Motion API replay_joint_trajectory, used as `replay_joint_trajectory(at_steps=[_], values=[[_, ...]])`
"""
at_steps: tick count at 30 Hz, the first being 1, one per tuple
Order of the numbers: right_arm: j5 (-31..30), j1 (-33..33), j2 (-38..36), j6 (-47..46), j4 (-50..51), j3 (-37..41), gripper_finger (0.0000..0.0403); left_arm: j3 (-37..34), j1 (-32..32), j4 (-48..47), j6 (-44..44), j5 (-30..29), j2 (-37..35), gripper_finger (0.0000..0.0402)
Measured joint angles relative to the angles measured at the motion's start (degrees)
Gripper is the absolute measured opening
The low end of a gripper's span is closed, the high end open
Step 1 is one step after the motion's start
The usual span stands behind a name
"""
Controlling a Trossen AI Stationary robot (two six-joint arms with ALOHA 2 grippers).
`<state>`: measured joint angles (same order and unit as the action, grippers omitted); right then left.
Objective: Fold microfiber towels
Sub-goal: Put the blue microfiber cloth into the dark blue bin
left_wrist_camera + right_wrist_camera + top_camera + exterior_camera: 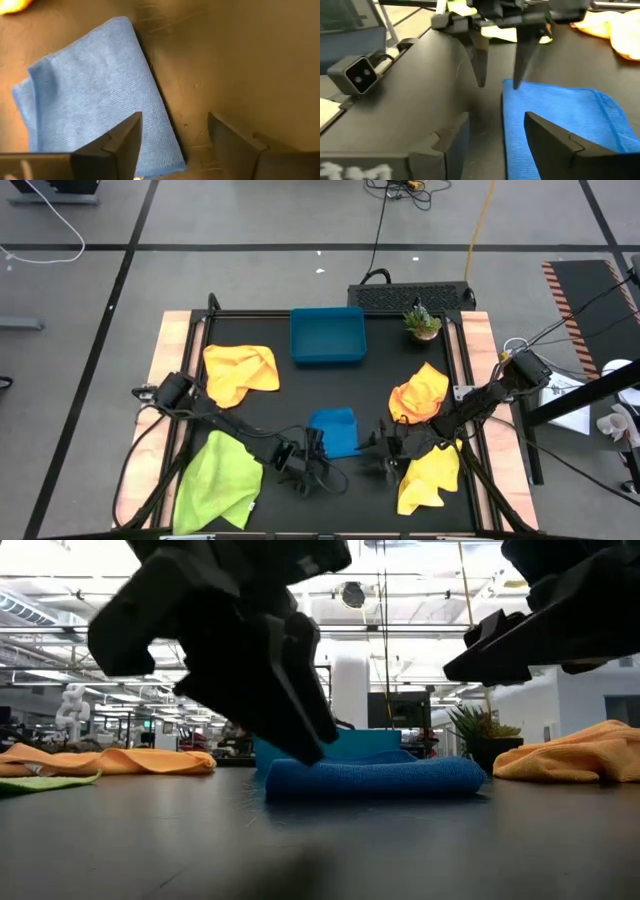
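A blue towel (335, 432), folded into a small rectangle, lies flat on the black table near its front middle. My left gripper (312, 457) stands open at the towel's near-left edge, slanting down. One finger (122, 145) is over the blue cloth (95, 95), the other (230, 142) over bare table. My right gripper (385, 450) is open at the towel's right side, nearly level. One of its fingers (555, 140) is over the towel (560, 112), the other (445, 142) beside it. In the low view the towel (375, 778) rests flat, with nothing lifted.
A blue tray (327, 337) stands at the back middle, a small potted plant (422, 322) to its right. Loose towels lie around: orange-yellow (240, 372) at the left, lime green (218, 480) at the front left, orange (420, 393) at the right, yellow (432, 475) at the front right.
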<state>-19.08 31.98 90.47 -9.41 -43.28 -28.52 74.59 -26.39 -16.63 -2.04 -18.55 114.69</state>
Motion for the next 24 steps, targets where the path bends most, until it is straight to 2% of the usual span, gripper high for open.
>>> replay_joint_trajectory(at_steps=[7,12,17,24], values=[[1.48,0.01,6.83,0.56,-0.13,-1.69,0.0208,0.03,0.04,-0.32,0.03,-1.15,0.59,0.0263],[1.36,0.01,10.63,4.55,-0.12,-4.19,0.0206,-0.22,0.23,-2.55,-0.04,-1.55,0.89,0.026],[-0.58,0.31,10.95,10.76,0.53,-5.42,0.0206,-2.11,0.6,-1.76,-2.05,-2.64,1.69,0.0256],[-3.73,-0.32,10.96,12.34,11.12,-7.12,0.0206,-2.59,0.55,-1.89,-2.42,-4.2,1.75,0.0252]])
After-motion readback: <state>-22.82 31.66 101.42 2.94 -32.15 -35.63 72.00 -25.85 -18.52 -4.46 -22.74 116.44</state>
